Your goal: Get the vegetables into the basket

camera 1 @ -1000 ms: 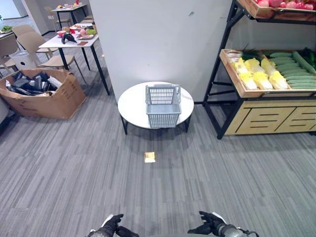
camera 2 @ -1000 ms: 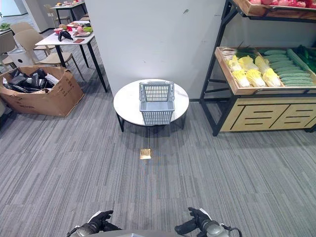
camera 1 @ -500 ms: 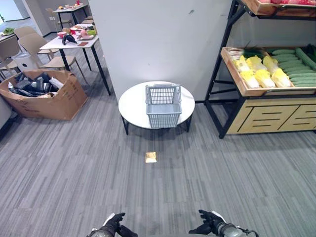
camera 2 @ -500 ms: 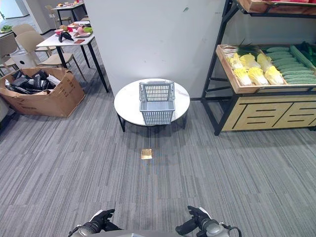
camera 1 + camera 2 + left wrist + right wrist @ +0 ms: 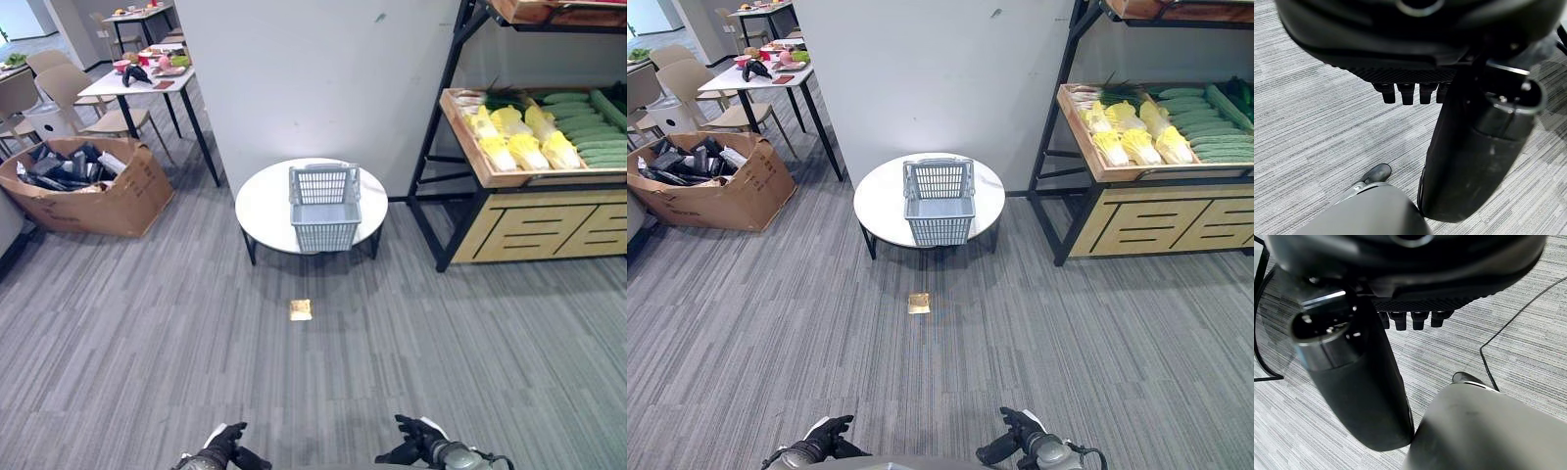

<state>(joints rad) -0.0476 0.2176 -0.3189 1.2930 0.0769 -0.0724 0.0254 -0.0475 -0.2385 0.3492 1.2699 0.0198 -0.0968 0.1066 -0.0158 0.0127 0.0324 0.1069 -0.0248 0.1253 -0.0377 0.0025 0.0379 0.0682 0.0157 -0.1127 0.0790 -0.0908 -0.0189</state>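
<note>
A grey plastic basket (image 5: 324,207) stands empty on a low round white table (image 5: 265,201) straight ahead, against a grey wall. To the right, a wooden shelf tray (image 5: 468,147) holds yellow-white cabbages (image 5: 519,137), green cucumbers (image 5: 588,132) and some leafy greens (image 5: 502,98). My left hand (image 5: 223,448) and right hand (image 5: 419,446) hang low at the near edge, far from basket and shelf. In the wrist views the left hand (image 5: 1474,147) and the right hand (image 5: 1352,372) hold nothing, fingers relaxed over grey carpet.
A small yellowish square (image 5: 301,309) lies on the carpet in front of the table. A cardboard box (image 5: 88,186) of dark items sits at the left, with a white desk (image 5: 137,83) and chairs behind it. An upper shelf (image 5: 549,12) tops the black rack.
The whole picture has shifted slightly, so the camera moved; the table and shelf look a touch nearer. Both hands stay in the same low spots.
</note>
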